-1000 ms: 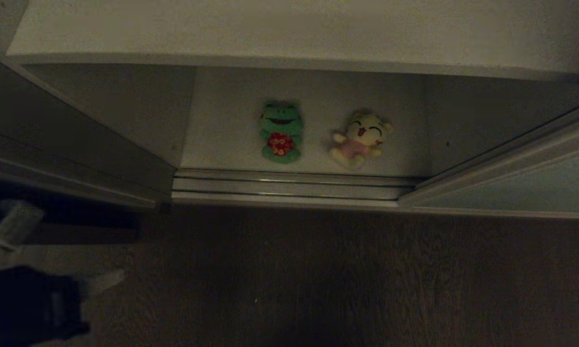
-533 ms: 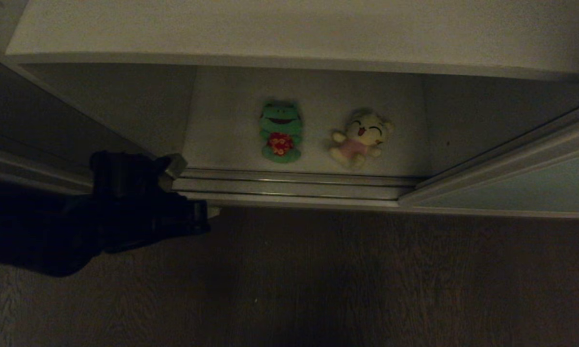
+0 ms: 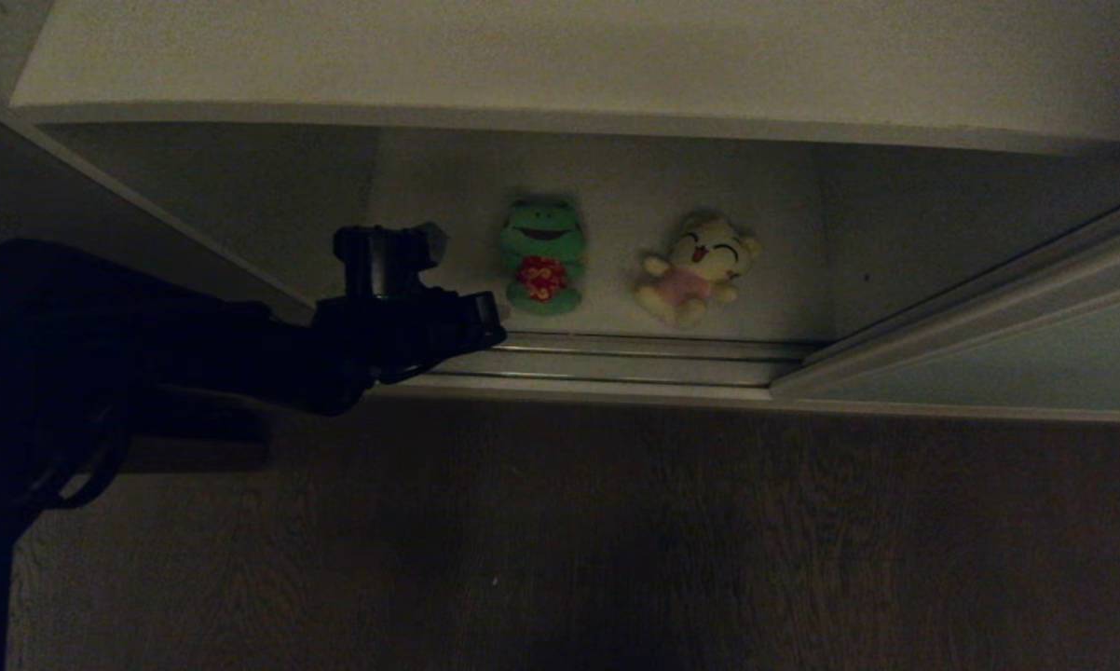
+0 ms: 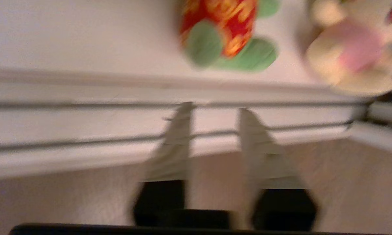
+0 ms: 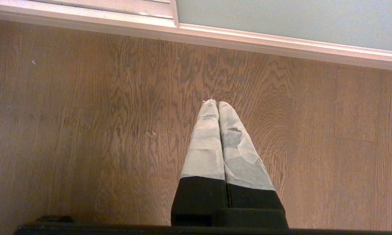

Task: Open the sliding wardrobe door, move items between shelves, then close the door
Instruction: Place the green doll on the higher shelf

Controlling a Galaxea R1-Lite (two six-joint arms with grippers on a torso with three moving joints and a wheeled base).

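A green frog toy (image 3: 542,253) and a yellow toy with a pink belly (image 3: 700,268) lie side by side on the lower white shelf (image 3: 439,224), under the upper shelf (image 3: 523,56). My left arm (image 3: 402,326) reaches in from the left to the wardrobe's threshold. In its wrist view my left gripper (image 4: 215,109) is open and empty above the floor rails (image 4: 85,124), short of the frog (image 4: 230,36) and left of the yellow toy (image 4: 352,55). The sliding door (image 3: 1017,363) stands pushed to the right. My right gripper (image 5: 217,102) is shut over the wooden floor.
Silver rails (image 3: 616,359) run along the front of the opening. A grey panel (image 3: 150,224) bounds the opening on the left. Brown wooden floor (image 3: 616,540) lies in front of the wardrobe. The door's pale panel (image 5: 280,19) shows beyond the right gripper.
My left arm has swung up from the lower left corner to the rails beside the frog, and its fingers are still open. The toys and the right gripper have not moved.
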